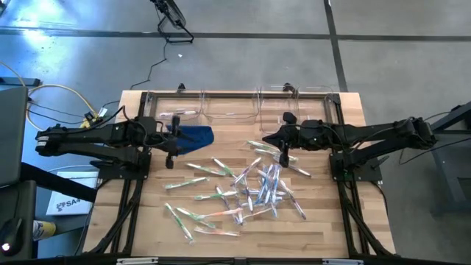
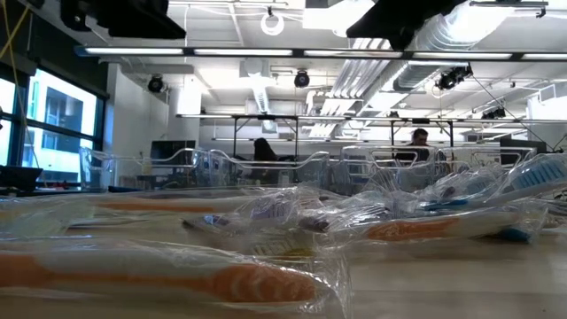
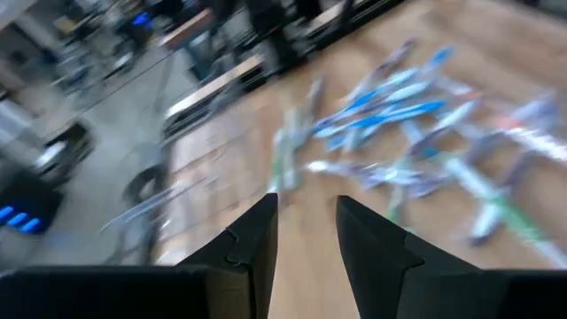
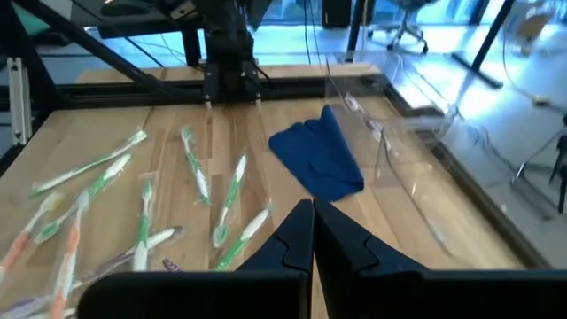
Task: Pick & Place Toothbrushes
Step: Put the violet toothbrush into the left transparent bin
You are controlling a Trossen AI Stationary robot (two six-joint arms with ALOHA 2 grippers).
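Clear-wrapped plastic toothbrushes (image 1: 250, 188) on wooden tabletop (image 1: 331, 221): light, slippery; pinch mid-handle | left tool (image 3: 306, 217) apart, empty | right tool (image 4: 313, 217) together

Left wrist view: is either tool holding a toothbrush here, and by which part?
Nothing is held. The left tool shows an empty gap between its fingers; the right tool is shut on nothing, above the toothbrushes.

Grey concrete floor (image 1: 243, 51) w/ dark seam lines round the wood table (image 1: 346, 228). Beyond it: open lab/office, white ceiling w/ exposed ducts (image 2: 434, 35) & long strip lights (image 2: 204, 51), big windows (image 2: 53, 124) on one side, desks w/ monitors, two ppl seated far back (image 2: 419, 137).
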